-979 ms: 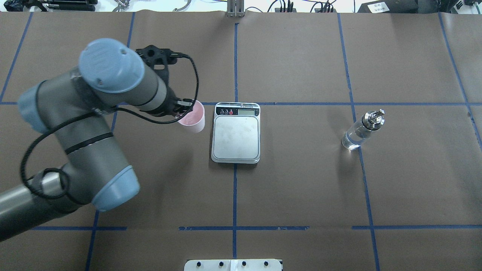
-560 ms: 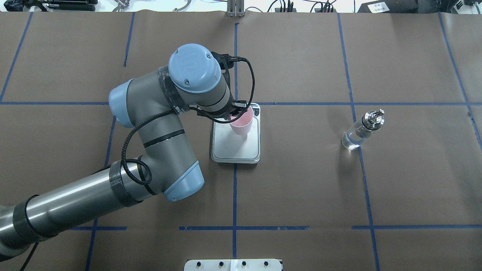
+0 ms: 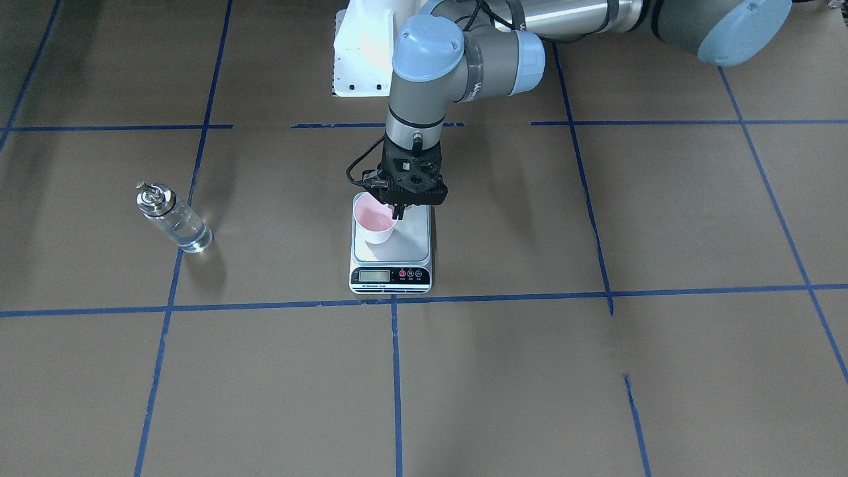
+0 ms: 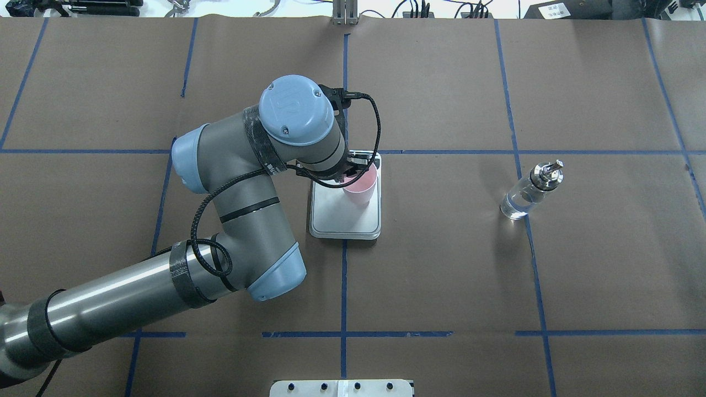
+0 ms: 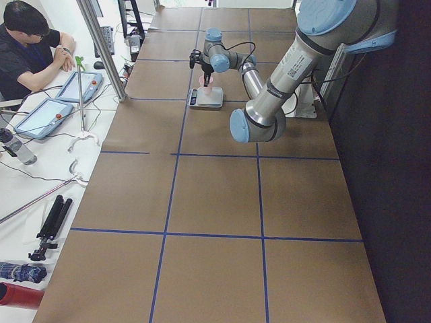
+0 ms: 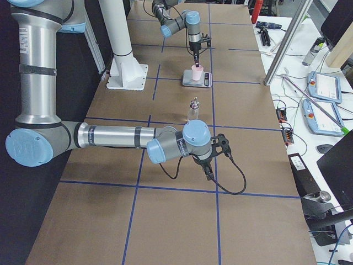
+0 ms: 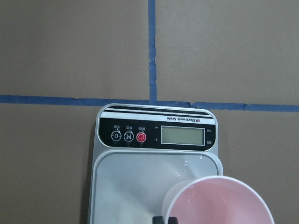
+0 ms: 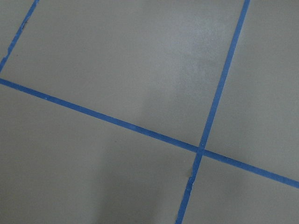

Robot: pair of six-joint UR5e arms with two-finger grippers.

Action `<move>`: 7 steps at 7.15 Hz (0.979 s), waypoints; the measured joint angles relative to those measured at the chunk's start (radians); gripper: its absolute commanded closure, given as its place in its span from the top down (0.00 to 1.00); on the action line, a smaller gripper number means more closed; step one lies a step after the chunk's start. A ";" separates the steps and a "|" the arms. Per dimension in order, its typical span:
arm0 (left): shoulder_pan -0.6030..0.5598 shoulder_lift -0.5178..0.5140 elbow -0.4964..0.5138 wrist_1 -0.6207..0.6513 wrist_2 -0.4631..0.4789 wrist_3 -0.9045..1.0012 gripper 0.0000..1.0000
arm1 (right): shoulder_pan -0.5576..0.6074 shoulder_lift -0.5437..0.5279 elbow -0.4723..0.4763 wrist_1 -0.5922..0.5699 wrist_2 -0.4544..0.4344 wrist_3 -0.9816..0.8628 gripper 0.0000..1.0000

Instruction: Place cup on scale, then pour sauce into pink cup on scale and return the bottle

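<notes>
Over the right half of the scale (image 4: 336, 212), my left claw (image 3: 399, 212) is clenched on the left side of the pink cup's (image 3: 375, 224) rim. The cup stands upright just to the right of the claw, though I cannot tell whether its base touches the steel plate. Well apart on my right, the bottle (image 4: 529, 190) stands alone on the table (image 4: 441, 275) with clear sauce (image 4: 515, 207) inside. My right claw (image 6: 209, 175) hangs beyond it, and I cannot tell whether it is released or clenched.
</notes>
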 measured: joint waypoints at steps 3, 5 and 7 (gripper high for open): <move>-0.001 0.011 -0.004 0.002 0.001 0.003 0.44 | 0.000 0.000 0.001 0.000 0.000 0.000 1.00; -0.002 0.020 -0.007 0.002 0.002 0.015 1.00 | 0.000 0.000 0.001 0.000 0.000 0.000 1.00; -0.005 0.028 -0.017 0.004 0.002 0.067 1.00 | 0.000 0.000 0.005 0.000 0.000 -0.001 1.00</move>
